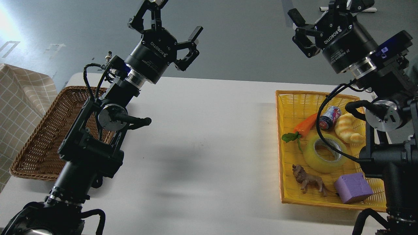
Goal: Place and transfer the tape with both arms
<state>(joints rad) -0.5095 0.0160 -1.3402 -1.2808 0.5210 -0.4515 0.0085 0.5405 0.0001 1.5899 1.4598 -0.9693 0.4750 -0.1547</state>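
Note:
The tape (314, 160), a translucent yellow roll with a pale core, lies flat in the yellow basket (279, 147) at the right of the white table (202, 147). A black cable of my right arm crosses in front of the tape. My right gripper (321, 11) is raised high above the basket's far end, fingers spread open and empty. My left gripper (176, 18) is raised over the table's far left side. It is also open with nothing in it and far from the tape.
The yellow basket also holds a toy carrot (305, 125), a small can (329, 117), a bread piece (347, 129), a toy lion (308, 181) and a purple block (352, 187). A brown wicker basket (39, 147) sits at the table's left, with a checked cloth (19, 88) beside it.

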